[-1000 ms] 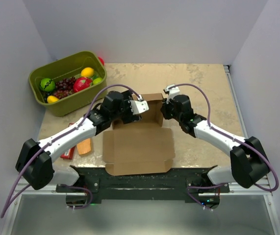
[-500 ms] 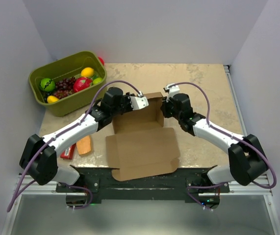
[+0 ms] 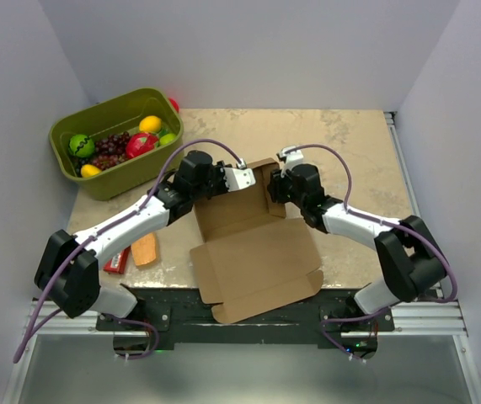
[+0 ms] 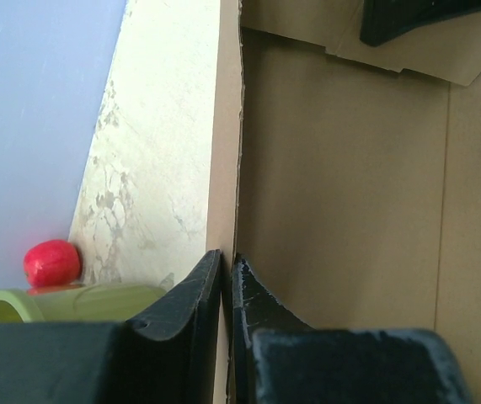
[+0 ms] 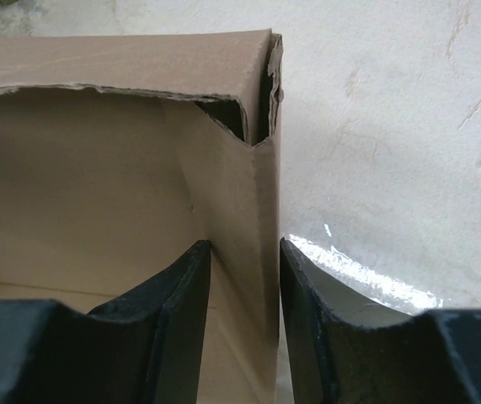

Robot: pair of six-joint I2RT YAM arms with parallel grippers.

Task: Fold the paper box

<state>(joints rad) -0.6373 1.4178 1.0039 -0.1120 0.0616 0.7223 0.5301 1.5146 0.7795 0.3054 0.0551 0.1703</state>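
Paper box (image 3: 253, 252) mid-frame: arms angle inward, left pincer (image 4: 226, 257) pinching its left wall, right pincer (image 5: 244, 246) straddling the right.

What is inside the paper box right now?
Only bare cardboard shows inside the paper box, plus one finger each of the left gripper and right gripper straddling its side walls. The far corners under them are hidden.

We saw a green bin (image 3: 127, 179) at the far left corner of the table (image 3: 350, 143), holding grapes (image 3: 114, 148), a red fruit (image 3: 141, 144), a green ball (image 3: 81, 145) and some yellow pieces. A red ball (image 3: 173, 104) lay just behind it. Nearer us, an orange block (image 3: 144, 250) lay beside a red packet (image 3: 117, 262).
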